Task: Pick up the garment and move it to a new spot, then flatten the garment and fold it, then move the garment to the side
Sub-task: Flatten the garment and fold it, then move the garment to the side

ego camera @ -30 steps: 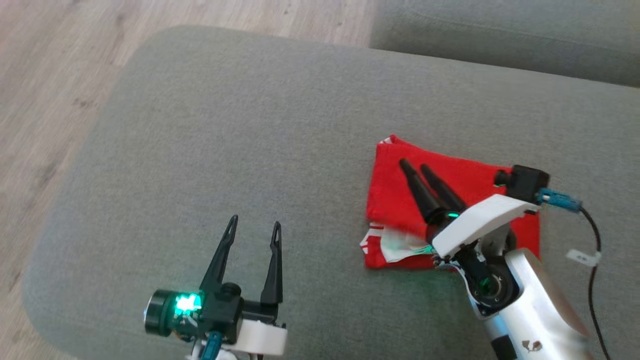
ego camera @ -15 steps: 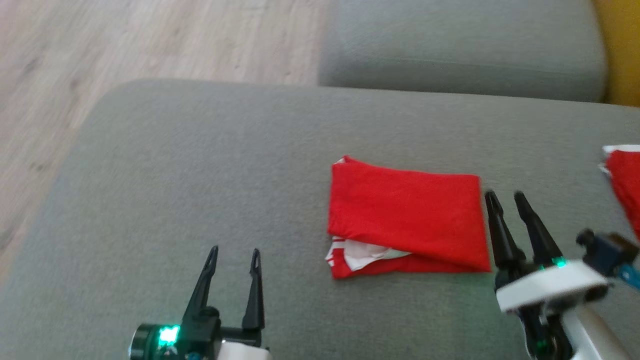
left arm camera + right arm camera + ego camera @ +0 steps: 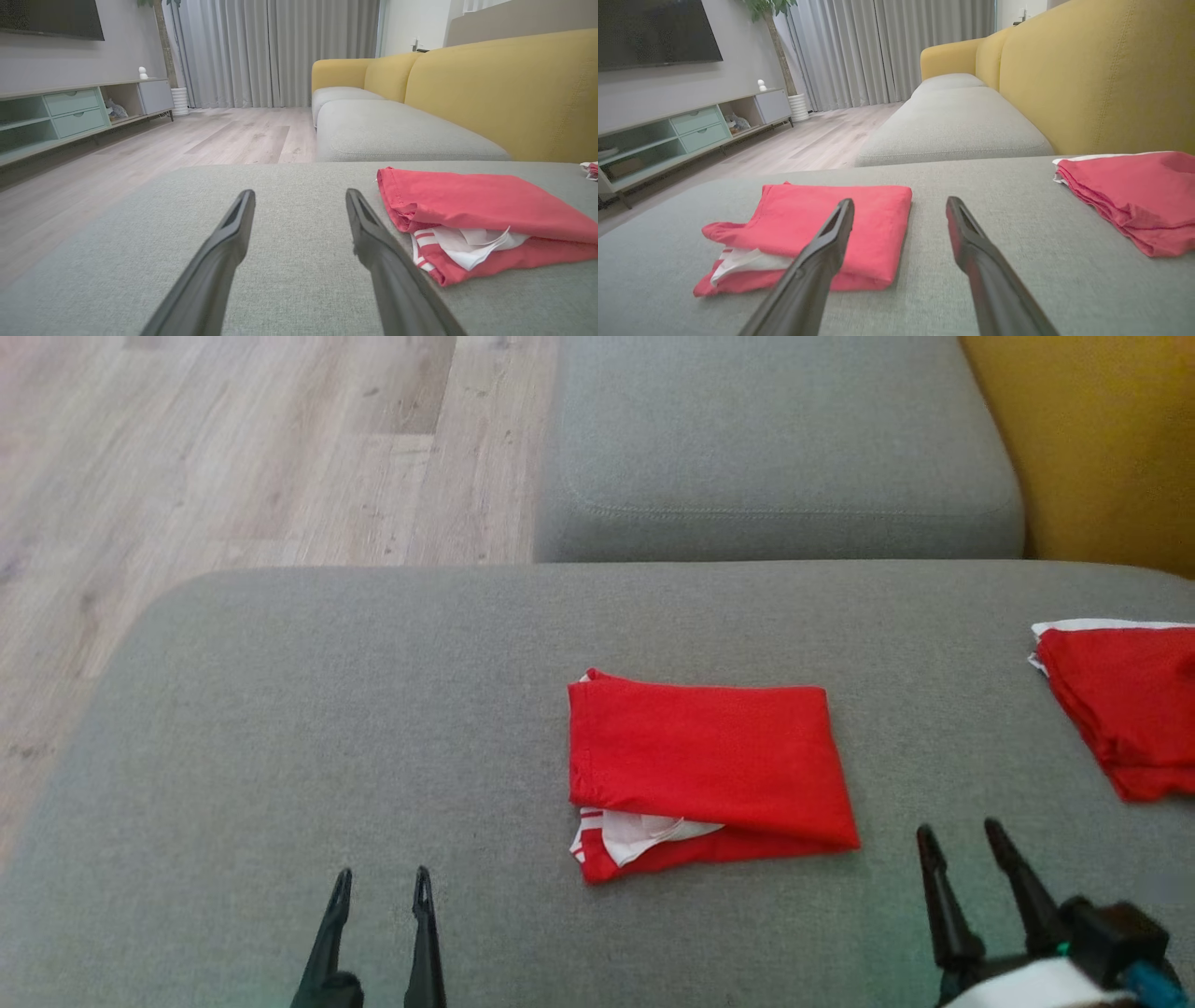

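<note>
Garment (image 3: pixel 709 756) folded, centre of cushion (image 3: pixel 280 756) — by its near edge my left end effector (image 3: pixel 383 874) and right end effector (image 3: pixel 957 828) gape, empty.

From where I stand, no writing, label, brand or number can be read. The red garment (image 3: pixel 709 756) shows plain cloth, with white stripes (image 3: pixel 585 831) at its open edge and no legible print.

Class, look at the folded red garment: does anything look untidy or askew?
Yes: the garment is untidy at its near left corner, where a white inner layer pokes out under the top fold.
</note>
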Motion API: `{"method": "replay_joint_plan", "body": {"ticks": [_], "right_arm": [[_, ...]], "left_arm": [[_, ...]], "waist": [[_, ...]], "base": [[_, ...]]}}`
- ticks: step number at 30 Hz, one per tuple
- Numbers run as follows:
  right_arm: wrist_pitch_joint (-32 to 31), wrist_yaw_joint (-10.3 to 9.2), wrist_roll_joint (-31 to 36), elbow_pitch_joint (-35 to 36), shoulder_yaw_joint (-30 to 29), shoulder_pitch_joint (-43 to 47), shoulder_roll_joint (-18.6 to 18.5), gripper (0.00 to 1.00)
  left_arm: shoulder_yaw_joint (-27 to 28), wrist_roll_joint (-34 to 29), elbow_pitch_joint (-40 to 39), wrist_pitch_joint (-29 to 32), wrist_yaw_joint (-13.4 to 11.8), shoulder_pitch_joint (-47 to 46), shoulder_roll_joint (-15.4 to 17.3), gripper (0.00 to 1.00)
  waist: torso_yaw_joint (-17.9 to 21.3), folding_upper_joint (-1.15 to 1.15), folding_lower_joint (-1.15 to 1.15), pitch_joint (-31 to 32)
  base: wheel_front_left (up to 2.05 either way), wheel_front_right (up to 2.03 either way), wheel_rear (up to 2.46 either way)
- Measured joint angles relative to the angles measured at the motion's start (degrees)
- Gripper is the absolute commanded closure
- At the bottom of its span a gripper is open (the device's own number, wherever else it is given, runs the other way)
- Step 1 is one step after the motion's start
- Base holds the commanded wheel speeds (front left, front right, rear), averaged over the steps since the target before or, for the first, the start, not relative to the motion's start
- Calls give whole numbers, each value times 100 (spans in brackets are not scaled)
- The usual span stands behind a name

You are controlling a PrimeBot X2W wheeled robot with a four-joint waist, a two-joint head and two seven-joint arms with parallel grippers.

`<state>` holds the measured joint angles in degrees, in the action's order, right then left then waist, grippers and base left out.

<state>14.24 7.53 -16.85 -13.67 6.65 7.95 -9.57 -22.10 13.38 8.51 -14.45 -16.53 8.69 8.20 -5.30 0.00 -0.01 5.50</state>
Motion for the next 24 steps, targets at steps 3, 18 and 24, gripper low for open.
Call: {"method": "replay_joint_plan", "body": {"ticks": [3, 18, 24], "right_arm": [[5, 0, 166, 3, -23, 159, 85, 0], [5, 0, 339, 3, -64, 193, 250, 0], [5, 0, 341, 0, -64, 193, 252, 0]], "left_arm": [[102, -146, 0, 0, 49, 113, -19, 0], [415, -499, 186, 0, 402, 235, -225, 0], [519, -538, 245, 0, 503, 237, -299, 0]], "waist": [[52, 0, 1, 69], [155, 0, 1, 94], [169, 0, 1, 61]], "base": [[0, 0, 0], [0, 0, 0], [0, 0, 0]]}}
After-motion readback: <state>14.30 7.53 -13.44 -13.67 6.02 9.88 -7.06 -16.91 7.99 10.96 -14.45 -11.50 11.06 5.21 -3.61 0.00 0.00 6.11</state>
